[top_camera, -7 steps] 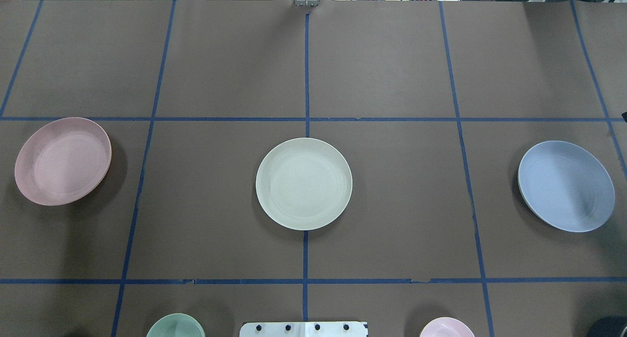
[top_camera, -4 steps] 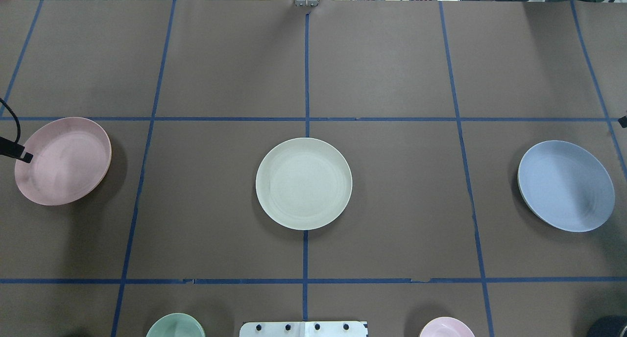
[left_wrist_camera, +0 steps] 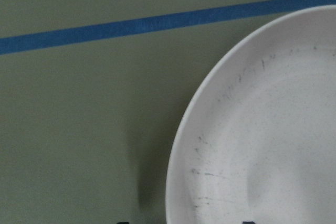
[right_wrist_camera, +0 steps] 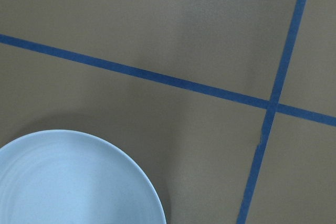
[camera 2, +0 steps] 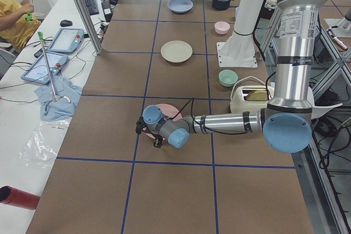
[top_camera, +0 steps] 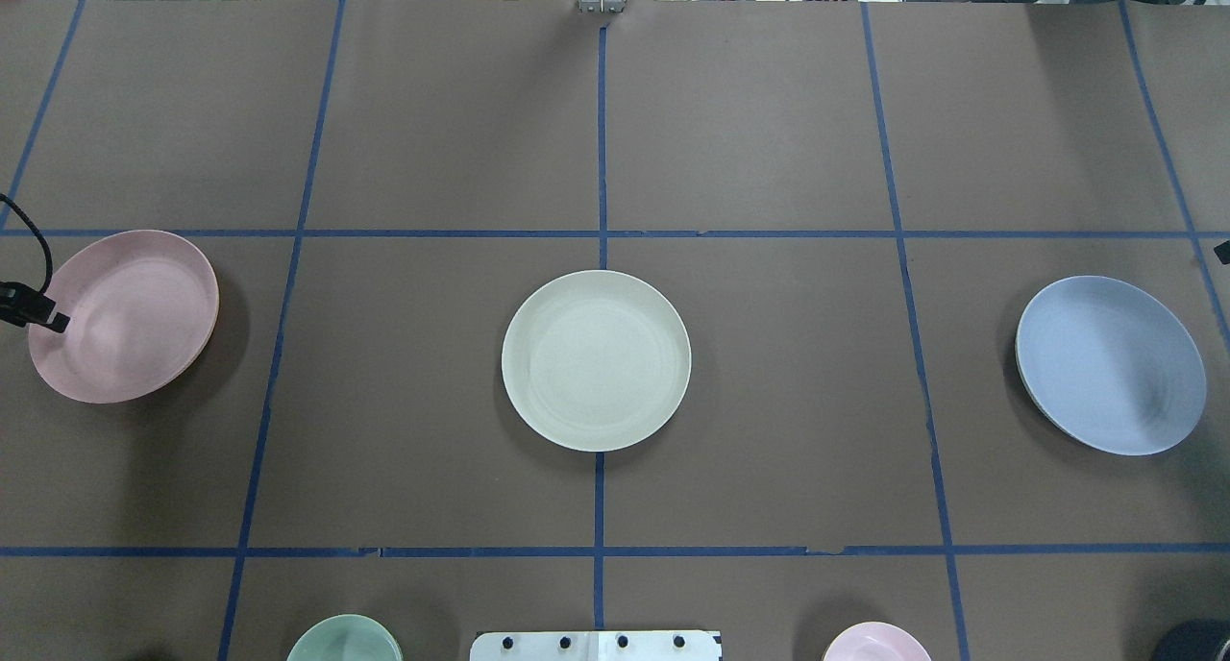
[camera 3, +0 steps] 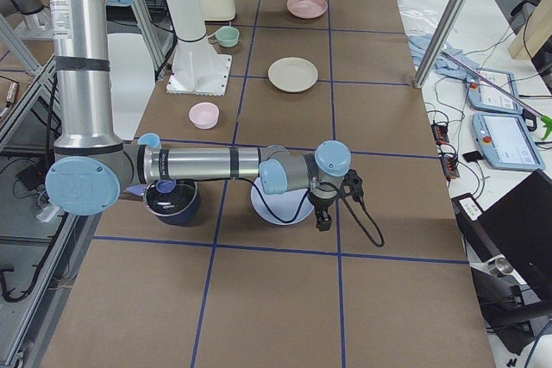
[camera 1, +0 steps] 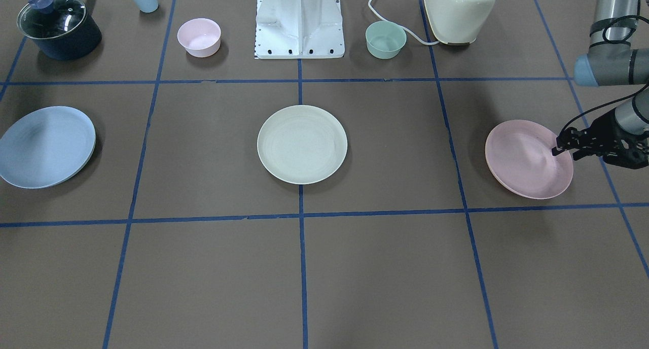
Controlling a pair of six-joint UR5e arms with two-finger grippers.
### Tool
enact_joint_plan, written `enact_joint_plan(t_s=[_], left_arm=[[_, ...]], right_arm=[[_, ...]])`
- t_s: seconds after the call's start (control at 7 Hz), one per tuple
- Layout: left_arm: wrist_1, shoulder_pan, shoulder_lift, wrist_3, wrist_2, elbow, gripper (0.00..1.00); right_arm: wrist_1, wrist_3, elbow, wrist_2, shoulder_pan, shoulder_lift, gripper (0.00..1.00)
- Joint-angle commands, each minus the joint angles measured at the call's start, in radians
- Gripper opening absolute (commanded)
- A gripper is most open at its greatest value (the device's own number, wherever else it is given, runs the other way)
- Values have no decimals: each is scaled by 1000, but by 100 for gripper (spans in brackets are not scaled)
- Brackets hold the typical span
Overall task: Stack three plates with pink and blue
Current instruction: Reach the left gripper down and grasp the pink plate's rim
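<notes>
left gripper spread open, straddling pink plate rim. Risk: shallow bite slips or tips plate on lift (right gripper near blue plate, open).

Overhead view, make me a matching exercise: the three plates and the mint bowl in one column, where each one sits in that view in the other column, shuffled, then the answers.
Things:
1. pink plate
2. cream plate
3. blue plate
4. mint-green bowl

Places in the overhead view:
A. table centre, lying over the middle blue tape line
B. bottom edge, left of the white base plate
C. far right
D. far left

Pairs: 1-D, 2-A, 3-C, 4-B.
</notes>
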Motion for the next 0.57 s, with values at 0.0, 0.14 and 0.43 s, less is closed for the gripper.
enact_joint_plan(t_s=[0.0, 0.14, 0.43], left_arm=[[10, 4, -15, -11, -2, 22, 0], [36, 4, -55, -37, -61, 4, 0], [146, 4, -217, -176, -155, -68, 0]], right_arm=[[0, 1, 2, 11, 0, -5, 100], [0, 3, 7, 28, 0, -5, 100], [2, 4, 21, 38, 0, -5, 100]])
